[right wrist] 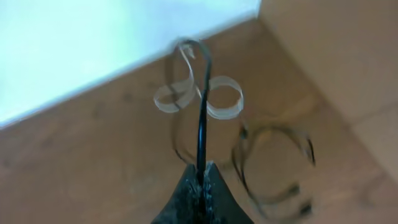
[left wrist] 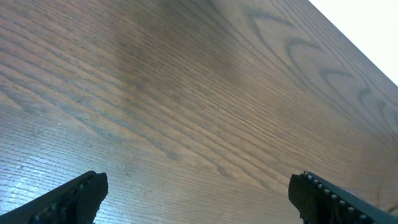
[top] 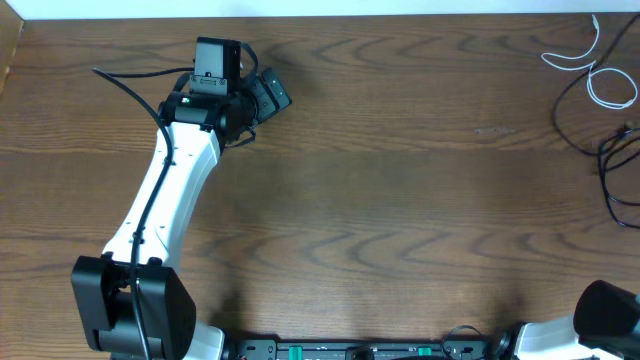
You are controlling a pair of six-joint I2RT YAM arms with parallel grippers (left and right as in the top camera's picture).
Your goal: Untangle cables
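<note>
The white cable (top: 600, 75) lies in loops at the table's far right corner, with the black cable (top: 615, 160) coiled just in front of it. In the right wrist view my right gripper (right wrist: 202, 171) is shut on a stretch of the black cable (right wrist: 202, 112), which rises from the jaws and hooks over the white loops (right wrist: 221, 102). More black loops (right wrist: 273, 168) lie to the right. My left gripper (top: 270, 95) is far from the cables at the back left. It is open and empty over bare wood (left wrist: 199, 193).
The wooden table (top: 400, 180) ends at a white edge along the back (top: 400, 8). The left arm (top: 165, 200) stretches from the front left toward the back. Only the right arm's base (top: 610, 310) shows at the front right in the overhead view.
</note>
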